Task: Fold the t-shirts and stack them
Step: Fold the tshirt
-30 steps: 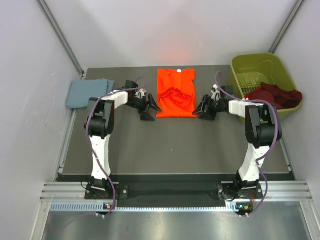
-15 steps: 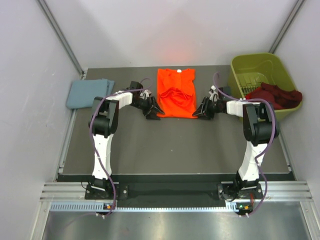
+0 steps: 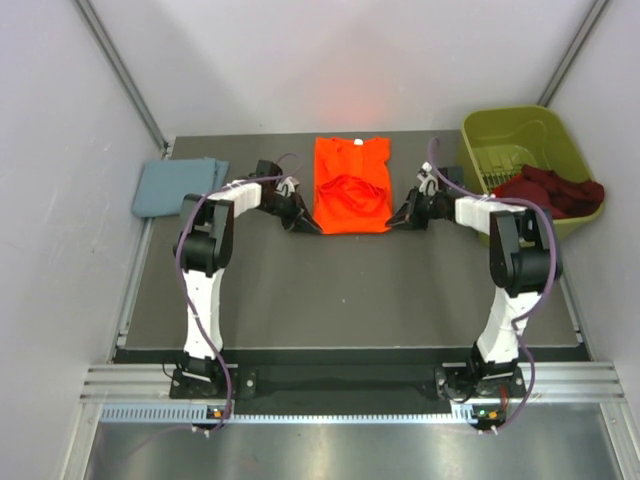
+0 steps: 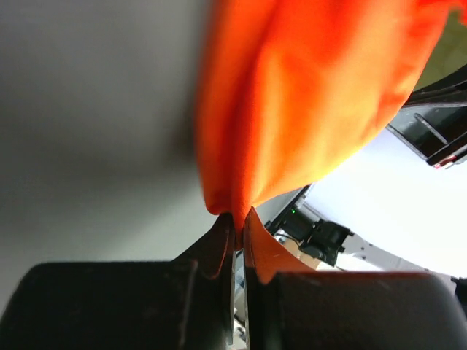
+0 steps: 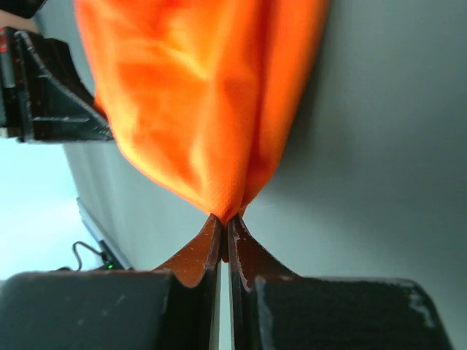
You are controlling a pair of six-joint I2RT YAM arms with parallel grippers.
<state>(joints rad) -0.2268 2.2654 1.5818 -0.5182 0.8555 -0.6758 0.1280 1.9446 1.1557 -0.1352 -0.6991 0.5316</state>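
Note:
An orange t-shirt [image 3: 351,187] lies partly folded at the back middle of the dark table [image 3: 340,290]. My left gripper [image 3: 311,225] is shut on the shirt's near left corner, and the left wrist view shows orange cloth [image 4: 306,102] pinched between the jaws. My right gripper [image 3: 393,222] is shut on the near right corner, where the right wrist view shows a fold of orange cloth [image 5: 211,124] clamped at the fingertips. A folded grey-blue t-shirt [image 3: 175,184] lies at the back left. A dark red t-shirt [image 3: 552,190] hangs out of the basket.
A green basket [image 3: 522,140] stands at the back right corner of the table. White walls close in on both sides and behind.
Both grippers have moved inward to the orange t-shirt's near corners and have shut on the cloth. One second ago they stood open beside it.

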